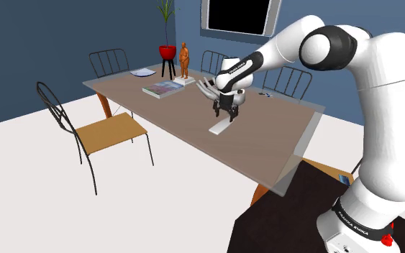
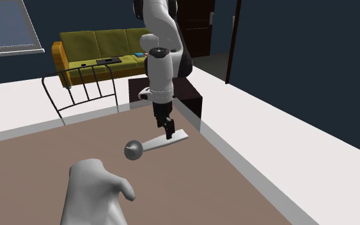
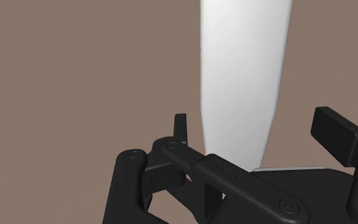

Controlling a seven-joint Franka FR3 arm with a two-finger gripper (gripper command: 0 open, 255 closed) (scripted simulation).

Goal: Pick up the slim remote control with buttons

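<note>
White remote (image 3: 244, 76) between parted end effector (image 3: 254, 119) fingers (image 3: 331, 125)

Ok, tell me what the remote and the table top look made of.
The remote is plain flat white, matte, with no buttons or texture drawn, so its material cannot be told. The table top is even matte brown, no grain visible, with a pale see-through border; possibly wood under glass, but that stays open.

Near end of remote (image 3: 244, 70) behind tool (image 3: 257, 130)
</note>
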